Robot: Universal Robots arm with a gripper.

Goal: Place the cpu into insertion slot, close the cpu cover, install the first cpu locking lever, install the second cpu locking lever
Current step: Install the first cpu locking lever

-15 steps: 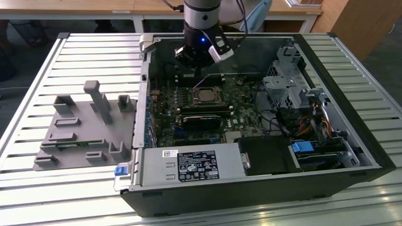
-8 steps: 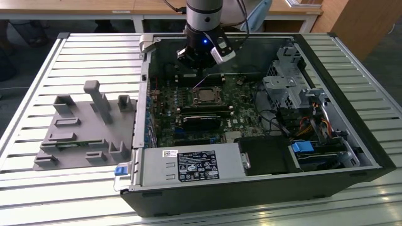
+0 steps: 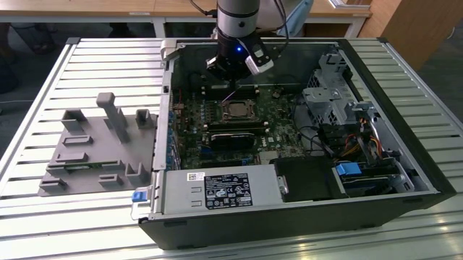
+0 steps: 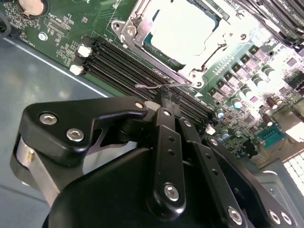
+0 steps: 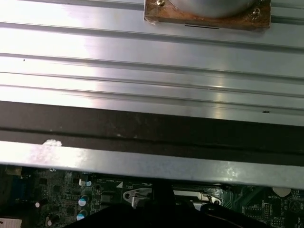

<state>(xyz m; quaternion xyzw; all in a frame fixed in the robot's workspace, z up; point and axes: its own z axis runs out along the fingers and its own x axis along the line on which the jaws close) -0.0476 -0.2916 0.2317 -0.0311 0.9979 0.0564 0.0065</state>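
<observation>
— While the hand (image 4: pixel 167 95) hangs over the green board, which step do we call this?
— We judge it the first locking lever (image 4: pixel 151 86). The cpu (image 4: pixel 183 26) lies in the insertion slot (image 3: pixel 237 111), and the cpu cover (image 4: pixel 213 53) looks to be down around it. Our fingers are drawn close together with the lever's thin wire right at their tips; whether we pinch it or only touch it, we cannot tell.
— What does the lever ask of us?
— A steady sweep, we think, keeping clear of the black memory slots (image 4: pixel 123 66) just beside it.
— And around us?
— The computer case (image 3: pixel 289 230) lies open on a slatted metal tabletop (image 3: pixel 87 59), with a grey fixture (image 3: pixel 87 157) beside it and wooden desks (image 3: pixel 94 6) beyond.
</observation>
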